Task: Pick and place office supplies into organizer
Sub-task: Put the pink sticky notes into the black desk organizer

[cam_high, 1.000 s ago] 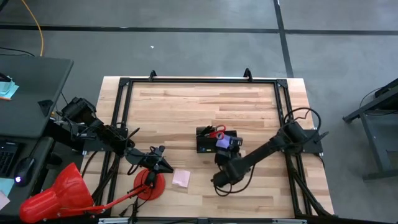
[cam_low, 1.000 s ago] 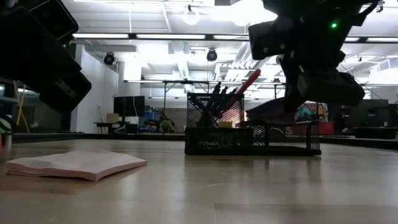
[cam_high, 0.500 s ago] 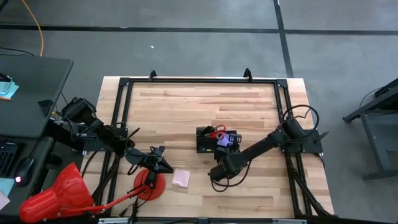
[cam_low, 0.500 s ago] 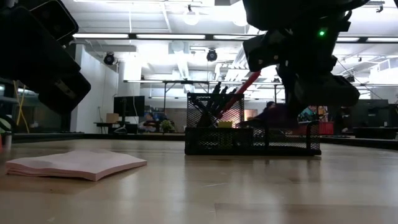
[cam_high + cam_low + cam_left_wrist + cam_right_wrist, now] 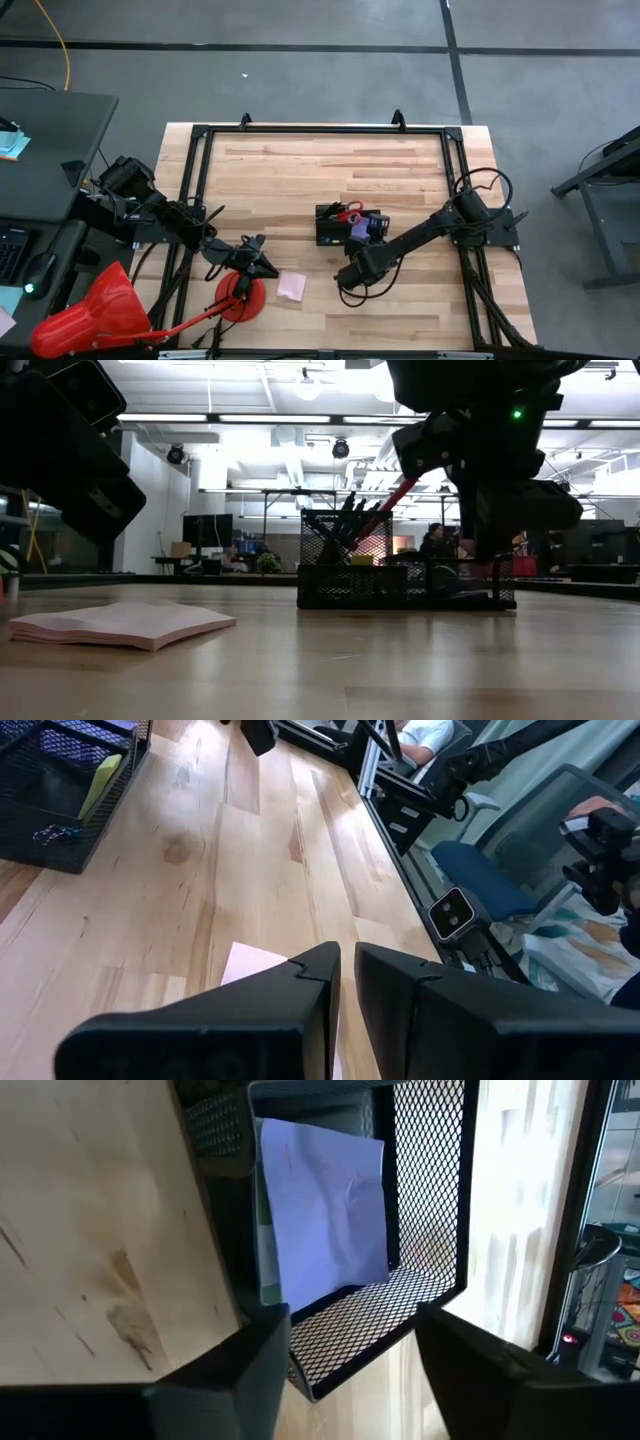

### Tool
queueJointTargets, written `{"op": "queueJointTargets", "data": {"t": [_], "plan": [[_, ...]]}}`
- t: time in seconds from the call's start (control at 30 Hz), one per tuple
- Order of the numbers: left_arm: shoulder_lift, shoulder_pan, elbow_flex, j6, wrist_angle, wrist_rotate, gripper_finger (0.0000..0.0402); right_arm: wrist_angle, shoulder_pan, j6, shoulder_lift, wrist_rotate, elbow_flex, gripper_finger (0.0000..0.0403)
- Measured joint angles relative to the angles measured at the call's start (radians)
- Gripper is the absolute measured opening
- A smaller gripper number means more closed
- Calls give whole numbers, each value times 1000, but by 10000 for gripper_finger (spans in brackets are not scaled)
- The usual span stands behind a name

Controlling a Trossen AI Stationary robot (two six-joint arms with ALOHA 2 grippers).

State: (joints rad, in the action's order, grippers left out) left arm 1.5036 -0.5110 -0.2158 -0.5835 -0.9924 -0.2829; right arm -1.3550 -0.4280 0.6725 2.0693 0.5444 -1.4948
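The organizer [image 5: 347, 227] sits mid-surface with the purple pad [image 5: 322, 1208] inside, just ahead of my right tool [image 5: 345, 1360], whose fingers stand wide and empty. The pink sticky pad [image 5: 291, 286] lies flat beside my narrow-closed left tool [image 5: 347, 970], the nearer arm.

wooden table [image 5: 300, 170], organizer [image 5: 340, 226], pink pad [image 5: 291, 286]

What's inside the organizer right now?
The organizer holds a purple pad, red-handled scissors and dark pens, plus something yellow. Anything under the pad is hidden.
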Motion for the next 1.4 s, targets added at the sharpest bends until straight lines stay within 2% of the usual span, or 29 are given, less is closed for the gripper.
{"op": "queueJointTargets", "data": {"t": [0.23, 0.37, 0.43, 0.53, 0.7, 0.8, 0.93, 1.17, 1.27, 1.4], "plan": [[0, 0, 0, 2, 23, 1, 28, 2, -61, 66, 0, 12, -50, 239], [0, 0, 0, 2, 24, 1, 28, -19, -142, 142, 0, 153, -170, 233], [0, 0, 0, 2, 23, -7, 28, 40, -184, 163, -1, 242, -225, 228], [0, 0, 0, 4, 24, -16, 28, 275, -235, 104, -1, 301, -264, 222], [0, 0, 0, 12, 54, -17, 28, 818, -260, -154, -1, 154, -198, 214], [0, 0, 0, 12, 63, -21, 28, 1008, -257, -250, -1, 143, -147, 209], [0, 0, 0, 13, 64, -10, 28, 1032, -257, -261, 20, 163, -126, 202], [0, 0, 0, 19, 71, -4, 28, 1098, -228, -311, 159, 148, -167, 192], [0, 0, 0, 30, 75, -4, 28, 1066, -221, -315, 192, 181, -194, 188], [0, 0, 0, 45, 83, 23, 28, 1004, -220, -299, 214, 156, -207, 190]]}}
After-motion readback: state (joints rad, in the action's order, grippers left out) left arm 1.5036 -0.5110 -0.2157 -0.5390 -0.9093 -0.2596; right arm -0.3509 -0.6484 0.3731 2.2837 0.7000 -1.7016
